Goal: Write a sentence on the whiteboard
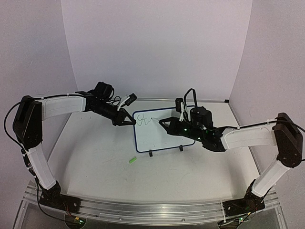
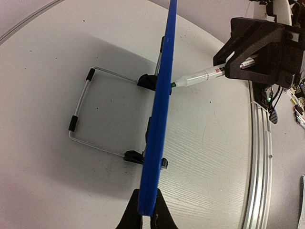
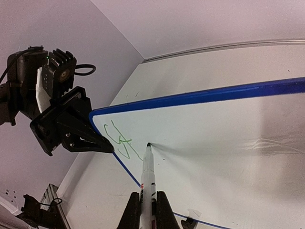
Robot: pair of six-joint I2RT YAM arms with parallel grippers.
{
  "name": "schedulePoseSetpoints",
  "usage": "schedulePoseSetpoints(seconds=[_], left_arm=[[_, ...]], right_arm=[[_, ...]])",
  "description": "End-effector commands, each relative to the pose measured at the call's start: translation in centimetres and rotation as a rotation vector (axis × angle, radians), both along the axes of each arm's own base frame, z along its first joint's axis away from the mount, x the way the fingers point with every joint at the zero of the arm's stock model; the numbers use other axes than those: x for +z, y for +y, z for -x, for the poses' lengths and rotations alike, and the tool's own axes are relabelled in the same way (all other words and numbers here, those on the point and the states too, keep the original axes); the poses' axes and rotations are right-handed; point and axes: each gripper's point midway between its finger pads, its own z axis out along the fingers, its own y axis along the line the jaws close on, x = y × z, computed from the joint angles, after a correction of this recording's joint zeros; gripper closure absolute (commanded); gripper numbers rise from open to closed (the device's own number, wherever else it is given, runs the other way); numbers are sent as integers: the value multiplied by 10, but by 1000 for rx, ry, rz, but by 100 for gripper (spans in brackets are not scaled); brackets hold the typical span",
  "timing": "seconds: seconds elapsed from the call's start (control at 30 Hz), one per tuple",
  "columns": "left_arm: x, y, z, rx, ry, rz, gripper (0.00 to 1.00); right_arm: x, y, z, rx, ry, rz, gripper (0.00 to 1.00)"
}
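The whiteboard (image 1: 164,136) stands on its clip feet mid-table, its blue frame seen edge-on in the left wrist view (image 2: 159,119). My left gripper (image 1: 129,121) is shut on the board's left edge (image 2: 147,210). My right gripper (image 1: 165,122) is shut on a white marker (image 3: 147,176), whose tip touches the board face just right of the writing. The sentence (image 3: 119,140) shows only as green letters like "St" in the upper left corner (image 1: 143,119). The marker (image 2: 200,76) meets the board from the front.
A green marker cap (image 1: 132,161) lies on the table in front of the board's left side. The wire stand (image 2: 83,114) reaches out behind the board. Walls enclose the back and sides; a metal rail (image 1: 143,207) runs along the near edge.
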Motion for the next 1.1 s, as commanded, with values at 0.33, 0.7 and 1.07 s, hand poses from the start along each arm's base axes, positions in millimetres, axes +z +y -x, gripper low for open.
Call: schedulePoseSetpoints(seconds=[0.33,0.7,1.07], left_arm=[[1,0,0,5,-25,-40,100],[2,-1,0,4,-28,-40,100],[2,0,0,5,-28,-41,100]], right_arm=[[4,13,-10,19,-18,-15,100],[-21,4,-1,14,36,13,100],[-24,4,0,19,42,16,100]])
